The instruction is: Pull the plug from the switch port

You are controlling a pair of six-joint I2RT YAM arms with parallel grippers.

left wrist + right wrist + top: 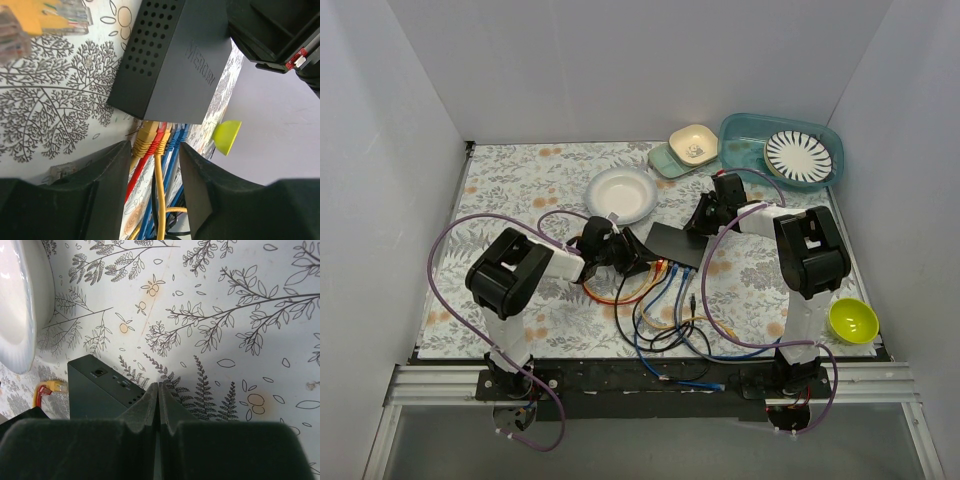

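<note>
Switch: the flat black switch (678, 243) lies at the middle of the floral table (520, 190), between the two grippers.
Long axis: roughly left to right, with the right end slightly nearer the arm bases.
Facing: the port edge faces the bases, and the rear face with its power socket faces away.
Plugs: a row of plugs (159, 136) is seated in the ports, in the order yellow, red, yellow, blue, blue. Their cables (665, 320) trail toward the near edge.
Left gripper: the left gripper (155, 150) is partly open around the yellow and red plugs and has nothing clamped. It looks lined up to pinch one.
Right gripper: the right gripper (158, 387) has its fingers pressed together with nothing between them, at the switch's rear corner. It is probably bracing the box against the pull, but contact is unclear.
Nearby: a loose connector (50, 15) lies unplugged beside the switch.
</note>
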